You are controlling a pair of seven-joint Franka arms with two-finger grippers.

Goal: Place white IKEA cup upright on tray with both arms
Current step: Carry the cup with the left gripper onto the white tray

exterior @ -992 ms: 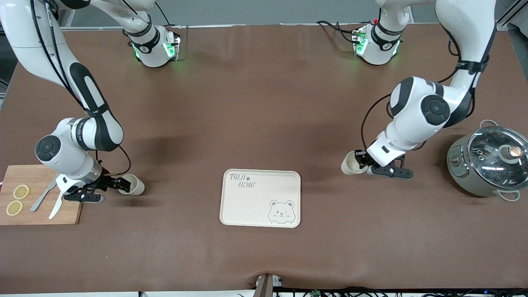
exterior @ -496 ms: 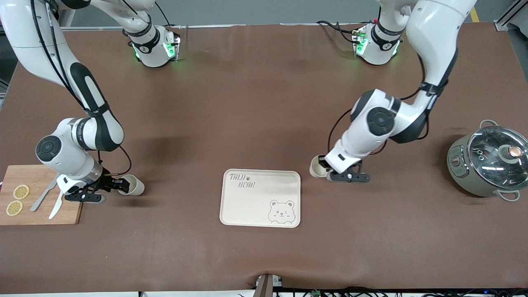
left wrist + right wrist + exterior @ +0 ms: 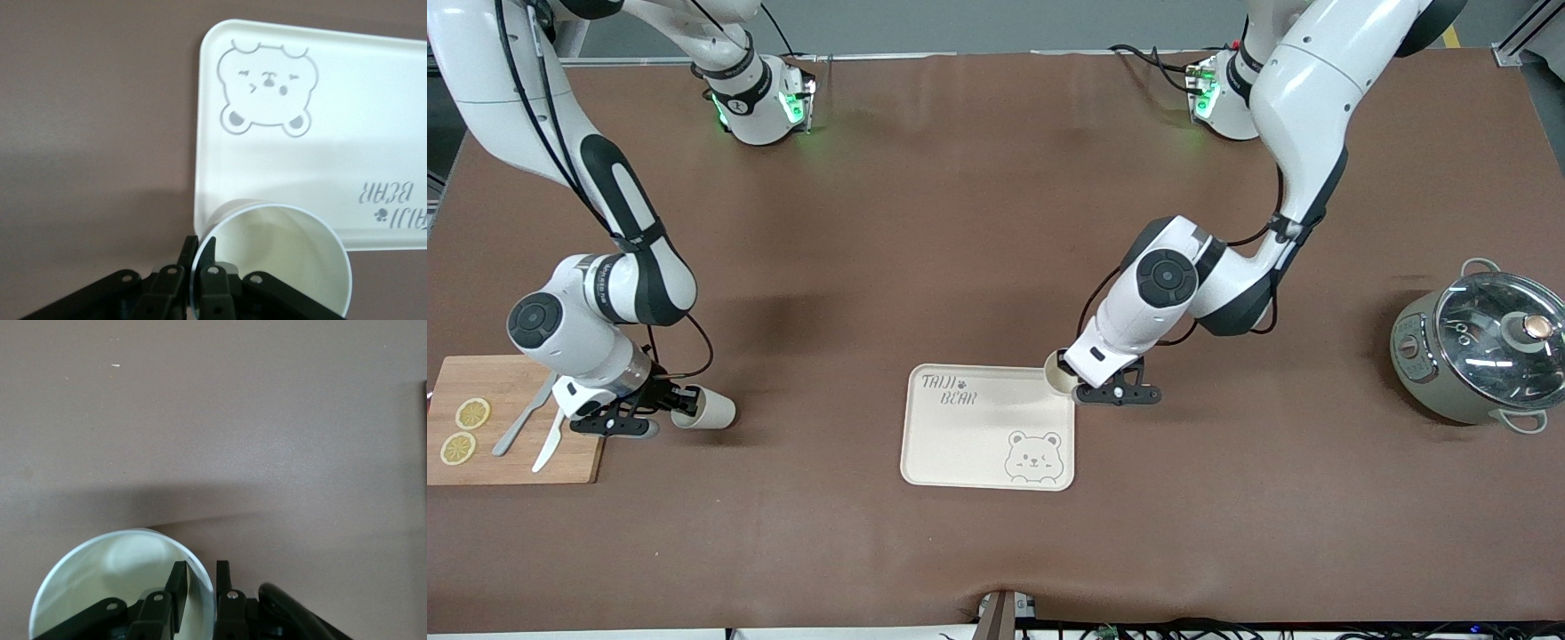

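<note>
The cream tray (image 3: 969,444) with "TAIJI BEAR" lettering and a bear drawing lies mid-table. My left gripper (image 3: 1071,384) is shut on the rim of a white cup (image 3: 1057,379), one finger inside and one outside, and holds it over the tray's corner toward the left arm's end. The left wrist view shows this cup (image 3: 280,257) open toward the camera, the gripper (image 3: 200,257) and the tray (image 3: 373,133) beneath. My right gripper (image 3: 685,405) is closing on the rim of a second white cup (image 3: 713,412), tilted on its side beside the cutting board; the right wrist view shows that cup (image 3: 107,577) and gripper (image 3: 198,587).
A wooden cutting board (image 3: 516,462) with two lemon slices (image 3: 471,413), a knife and a fork lies at the right arm's end. A grey pot with a glass lid (image 3: 1485,351) stands at the left arm's end.
My left arm has carried its cup from near the pot to the tray's corner. My right gripper has begun to close on its cup.
</note>
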